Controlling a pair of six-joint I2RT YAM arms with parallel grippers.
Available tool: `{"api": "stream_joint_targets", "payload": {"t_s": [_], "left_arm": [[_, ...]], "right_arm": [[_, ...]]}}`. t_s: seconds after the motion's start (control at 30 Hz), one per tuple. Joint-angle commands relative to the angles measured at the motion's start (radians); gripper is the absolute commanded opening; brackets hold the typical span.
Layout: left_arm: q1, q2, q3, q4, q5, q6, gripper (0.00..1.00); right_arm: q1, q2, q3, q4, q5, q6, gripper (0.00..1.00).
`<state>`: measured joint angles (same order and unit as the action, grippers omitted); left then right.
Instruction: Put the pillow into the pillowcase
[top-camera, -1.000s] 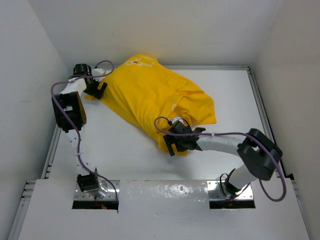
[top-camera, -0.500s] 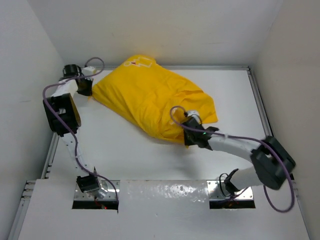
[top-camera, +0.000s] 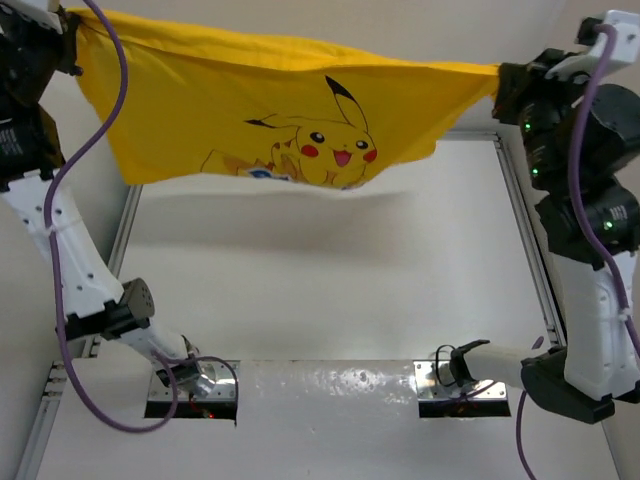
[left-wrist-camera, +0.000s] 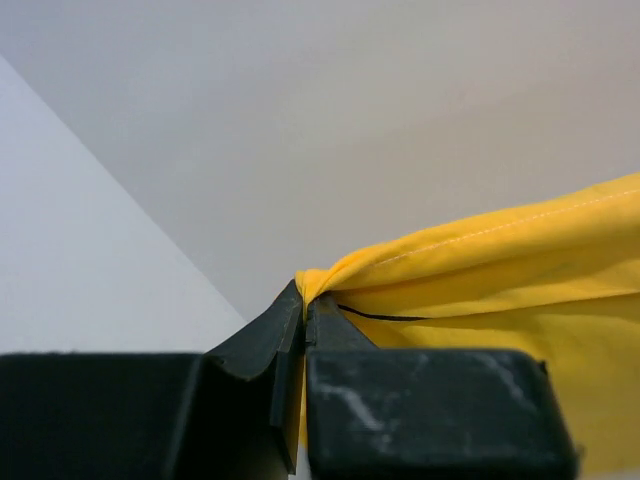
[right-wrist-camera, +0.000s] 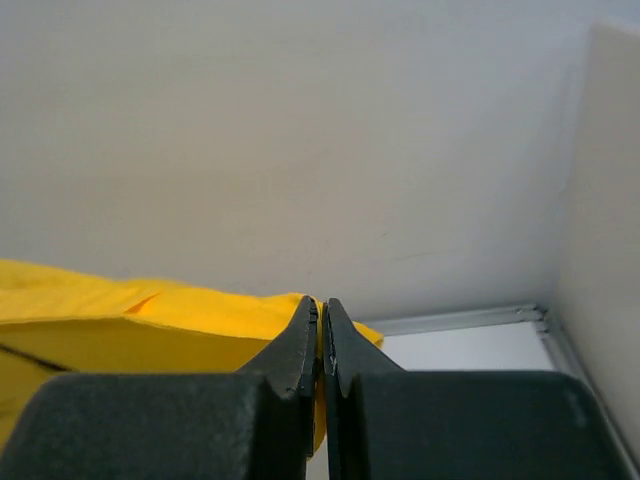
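The yellow pillowcase (top-camera: 280, 90) hangs spread in the air above the table, its Pikachu print (top-camera: 335, 145) facing the top camera. My left gripper (top-camera: 72, 30) is shut on its upper left corner, high at the left. In the left wrist view the closed left gripper (left-wrist-camera: 305, 300) pinches a bunched fold of the pillowcase (left-wrist-camera: 500, 260). My right gripper (top-camera: 500, 85) is shut on the upper right corner. In the right wrist view the right gripper (right-wrist-camera: 321, 305) clamps the pillowcase (right-wrist-camera: 120, 320) edge. The pillow is out of view.
The white table (top-camera: 330, 290) lies under the hanging cloth, framed by a metal rail (top-camera: 520, 220) on the right and a rail (top-camera: 125, 230) on the left. White walls close in on three sides. Both arms stand tall at the sides.
The pillowcase lay crumpled on the table with both grippers low at its ends. Both grippers have shut on it, and it now hangs stretched between the raised arms.
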<state>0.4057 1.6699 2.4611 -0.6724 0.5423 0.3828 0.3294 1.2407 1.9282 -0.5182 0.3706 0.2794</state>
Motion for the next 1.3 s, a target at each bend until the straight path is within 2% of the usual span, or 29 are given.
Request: {"api": "stream_joint_targets", "payload": {"t_s": [0.0,0.07,0.17,0.33,0.47,0.53,0.57,0.6,0.63,0.67,0.7,0.73,0.77,0.8,0.83,0.87,0.9,0.93,0.97,1.0,1.03,1.07,1.1,1.13,1.2,1.27], "left_arm": [[0.016,-0.063,0.013,0.040,0.001,-0.004,0.00],[0.016,-0.090,0.019,0.033,0.004,0.005,0.00],[0.016,-0.150,0.018,-0.030,0.010,0.097,0.00],[0.016,-0.187,0.049,-0.326,0.067,0.205,0.00],[0.015,-0.193,-0.104,-0.417,0.238,0.188,0.00],[0.010,-0.184,-0.288,-0.348,0.284,0.148,0.00],[0.007,-0.168,-0.430,-0.304,0.300,0.092,0.00],[-0.007,-0.154,-0.503,-0.186,0.286,0.037,0.00],[-0.013,-0.141,-0.563,-0.123,0.272,-0.048,0.00],[-0.037,-0.095,-0.658,-0.010,0.268,-0.076,0.00],[-0.063,-0.064,-0.686,0.043,0.245,-0.102,0.00],[-0.089,-0.027,-0.694,0.089,0.157,-0.120,0.00],[-0.122,0.081,-0.656,0.126,0.103,-0.125,0.00],[-0.166,0.158,-0.602,0.184,0.052,-0.140,0.00],[-0.176,0.241,-0.532,0.204,-0.047,-0.238,0.10],[-0.173,0.466,-0.282,0.203,-0.091,-0.307,0.55],[-0.163,0.604,-0.090,0.139,-0.163,-0.364,0.82],[-0.163,0.663,-0.053,0.186,-0.238,-0.352,0.99],[-0.179,0.639,-0.110,0.265,-0.327,-0.285,1.00],[-0.170,0.634,-0.137,0.267,-0.428,-0.259,1.00],[-0.150,0.639,-0.120,0.251,-0.411,-0.269,1.00],[-0.096,0.651,-0.104,0.225,-0.377,-0.291,1.00],[-0.072,0.651,-0.097,0.190,-0.314,-0.315,1.00],[-0.038,0.634,-0.115,0.175,-0.288,-0.338,1.00],[-0.021,0.594,-0.158,0.160,-0.253,-0.311,1.00],[-0.013,0.495,-0.279,0.148,-0.208,-0.277,1.00]], "right_arm": [[-0.006,0.005,0.089,-0.082,0.117,-0.169,0.00],[-0.004,-0.009,0.110,-0.089,0.146,-0.183,0.00],[-0.004,-0.067,0.092,-0.097,0.184,-0.206,0.00],[-0.004,-0.210,0.012,-0.201,0.278,-0.195,0.00],[-0.004,-0.251,-0.098,-0.267,0.454,-0.236,0.00],[-0.004,-0.224,-0.220,-0.244,0.497,-0.267,0.00],[-0.006,-0.204,-0.271,-0.226,0.498,-0.308,0.00],[-0.007,-0.179,-0.370,-0.201,0.490,-0.313,0.00],[-0.021,-0.111,-0.412,-0.145,0.464,-0.309,0.00],[-0.088,-0.066,-0.454,-0.120,0.344,-0.290,0.00],[-0.139,-0.010,-0.449,-0.105,0.268,-0.251,0.00],[-0.203,0.137,-0.430,-0.076,0.199,-0.170,0.00],[-0.334,0.226,-0.392,-0.066,0.135,-0.116,0.00],[-0.396,0.326,-0.261,-0.080,0.076,-0.058,0.00],[-0.441,0.438,-0.154,-0.129,0.091,0.089,0.02],[-0.496,0.693,0.002,-0.216,0.102,0.154,0.14],[-0.507,0.827,0.396,-0.425,0.078,0.196,0.60],[-0.512,0.956,0.598,-0.507,0.071,0.264,0.68],[-0.512,1.114,0.861,-0.564,0.061,0.294,0.77],[-0.512,1.125,0.873,-0.580,0.050,0.316,0.88],[-0.512,1.085,0.800,-0.544,0.039,0.334,0.92],[-0.506,1.010,0.649,-0.461,0.034,0.328,0.93],[-0.504,0.794,0.259,-0.221,0.030,0.313,0.94],[-0.504,0.614,-0.029,-0.116,0.016,0.302,0.99],[-0.504,0.530,-0.124,-0.033,0.010,0.294,0.99],[-0.503,0.482,-0.123,-0.136,-0.054,0.258,0.99]]}}
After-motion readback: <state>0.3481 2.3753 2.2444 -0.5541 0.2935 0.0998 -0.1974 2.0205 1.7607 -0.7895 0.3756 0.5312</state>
